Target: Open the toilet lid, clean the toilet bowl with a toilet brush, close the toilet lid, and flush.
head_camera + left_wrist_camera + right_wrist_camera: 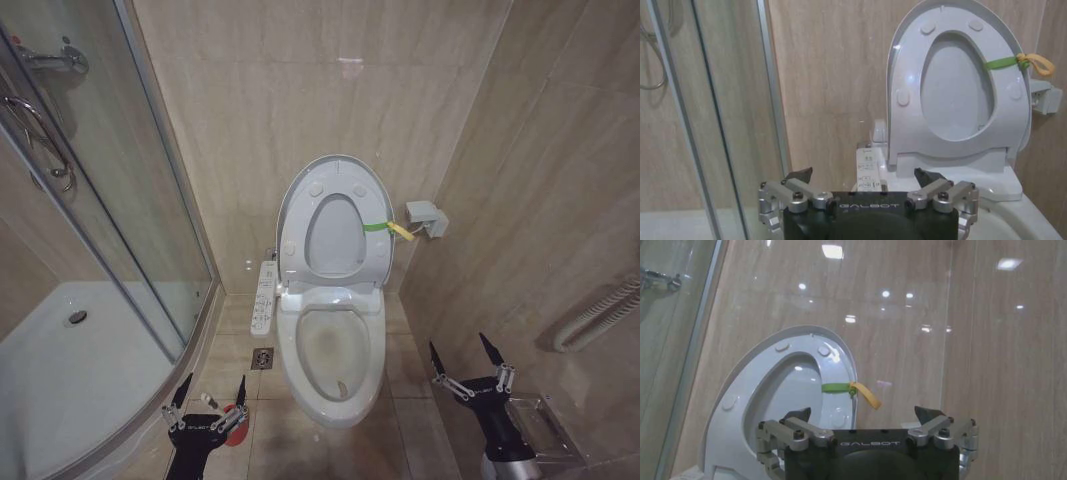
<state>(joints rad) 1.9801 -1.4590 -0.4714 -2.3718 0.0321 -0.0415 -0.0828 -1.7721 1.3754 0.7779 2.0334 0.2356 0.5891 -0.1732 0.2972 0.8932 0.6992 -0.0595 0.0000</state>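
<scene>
The toilet lid [332, 190] stands upright against the tiled wall [300, 90] behind the toilet bowl [330, 360], with the seat ring [333, 235] raised flat against it; a green band with a yellow tag [385, 227] loops round the ring's edge, probably to give an end effector something to pull. With both parts up, the bowl lies open from above, its inside showing yellowish-brown staining, so the opening step looks done and the scrubbing is what remains. A control panel [263, 296] hangs beside the bowl on its shower side [90, 250]. The left end effector [206, 396] hovers low, just beside the bowl's front on the shower side, its two dark fingers spread wide and holding nothing; a red round object [232, 418], which may be the brush's cup holder, sits right by it, though the brush itself I cannot make out. The right end effector [466, 358] hangs near the bowl's other side, fingers likewise spread apart and empty, pointing up and forward. From each wrist camera the raised lid shows off to one side, both arms seemingly at rest.
</scene>
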